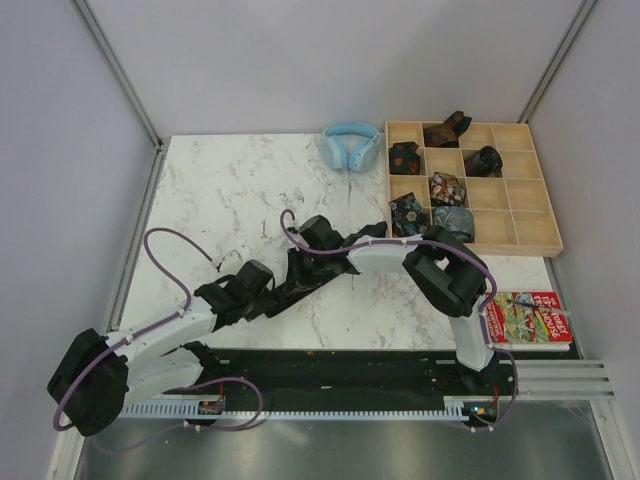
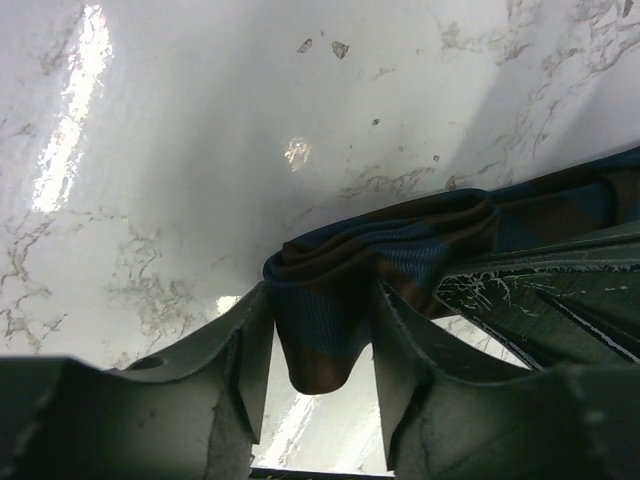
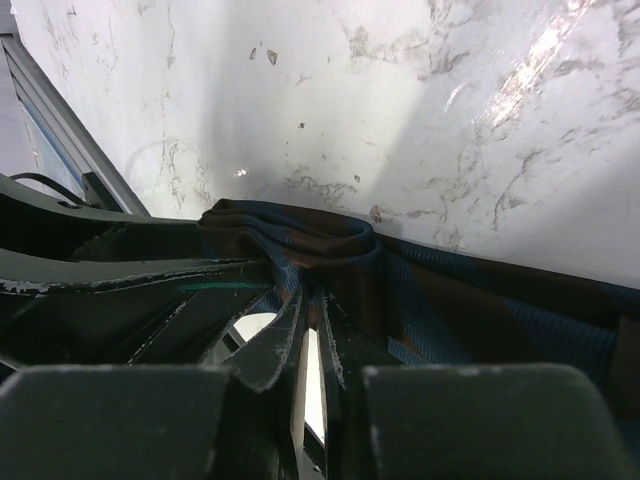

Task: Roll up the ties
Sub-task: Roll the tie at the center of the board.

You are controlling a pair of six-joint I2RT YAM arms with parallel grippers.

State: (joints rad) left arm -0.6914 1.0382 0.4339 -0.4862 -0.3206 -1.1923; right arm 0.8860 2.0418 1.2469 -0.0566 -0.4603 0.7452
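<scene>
The left claw [image 2: 320,335] is closing on the folded end of a narrow necktie of dark blue and brown woven fabric [image 2: 400,245], with one finger [image 2: 240,350] on each side of the fold. To the left of this claw and ahead of it, the white marble-patterned table [image 1: 220,190] stretches open as far as the enclosure wall, the widest free ground in view. To its right the necktie runs along the tabletop to the right claw [image 3: 305,300], whose fingers are drawn almost together on a bunched fold of the same fabric (only a slit of light shows between them). The two claws sit just beside each other, tips nearly meeting, so little room lies between them. Beyond the right claw, near the table's far edge, rest light blue padded headphones [image 1: 350,145]. Right of those, a pale wooden tray with square compartments [image 1: 520,248] sits against the far right corner and holds rolled ties [image 1: 447,188] in its left and middle compartments. Behind the right claw, at the near right edge, lies a colourful printed book [image 1: 528,318].
</scene>
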